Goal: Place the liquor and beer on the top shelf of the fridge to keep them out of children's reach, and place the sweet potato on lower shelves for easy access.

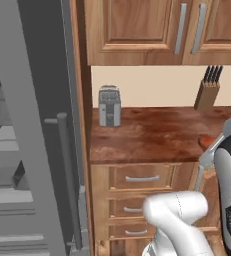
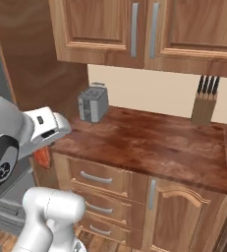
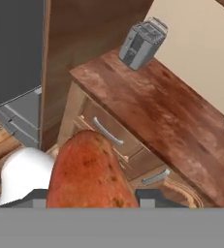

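Right up against the hand camera sits the sweet potato [image 3: 89, 172], orange-red and mottled, its body rising between the two dark finger tips of the gripper [image 3: 91, 197], whose jaws stand partly apart and clamp it from both sides. In the right base view the same root [image 2: 42, 156] pokes out below the white hand, just off the near left corner of the counter [image 2: 149, 142]. That counter is glossy reddish-brown wood, with a grey toaster [image 1: 109, 106] at its back left and a wooden knife block [image 1: 208, 90] with dark handles by the cream wall. Wooden drawers [image 2: 98, 178] with silver pulls sit beneath, wooden cabinets [image 1: 152, 27] above. At the left stands the fridge [image 1: 22, 125], plain grey, its long cylindrical handle [image 1: 67, 170] upright, grey lower shelves [image 1: 7, 197] visible inside. No readable writing on anything here.
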Controlling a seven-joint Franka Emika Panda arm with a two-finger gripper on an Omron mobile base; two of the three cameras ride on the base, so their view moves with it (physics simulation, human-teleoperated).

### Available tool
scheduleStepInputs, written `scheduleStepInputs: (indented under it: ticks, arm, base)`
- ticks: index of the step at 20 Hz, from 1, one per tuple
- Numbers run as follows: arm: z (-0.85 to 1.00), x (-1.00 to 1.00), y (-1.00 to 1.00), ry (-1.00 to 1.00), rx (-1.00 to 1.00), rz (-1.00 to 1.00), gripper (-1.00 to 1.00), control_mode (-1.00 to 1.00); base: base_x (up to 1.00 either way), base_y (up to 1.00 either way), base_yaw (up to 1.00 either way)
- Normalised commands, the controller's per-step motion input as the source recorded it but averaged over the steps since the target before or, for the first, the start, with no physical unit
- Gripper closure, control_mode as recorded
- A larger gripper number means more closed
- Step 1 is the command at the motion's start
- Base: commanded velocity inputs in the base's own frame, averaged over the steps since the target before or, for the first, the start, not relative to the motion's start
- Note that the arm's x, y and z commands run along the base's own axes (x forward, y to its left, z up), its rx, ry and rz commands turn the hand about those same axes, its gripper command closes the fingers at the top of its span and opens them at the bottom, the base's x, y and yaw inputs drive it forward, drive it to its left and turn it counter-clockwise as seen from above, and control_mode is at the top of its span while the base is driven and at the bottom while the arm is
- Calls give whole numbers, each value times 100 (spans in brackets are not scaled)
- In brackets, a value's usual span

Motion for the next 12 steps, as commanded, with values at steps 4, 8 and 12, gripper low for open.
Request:
scheduleStepInputs:
  ticks: [4, 8, 12]
  arm:
    - [0, 0, 0, 0, 0, 0, 100, 100]
    - [0, 0, 0, 0, 0, 0, 100, 100]
    - [0, 0, 0, 0, 0, 0, 100, 100]
  base:
    - [-98, 2, 28]
    - [-72, 26, 52]
    - [-26, 58, 59]
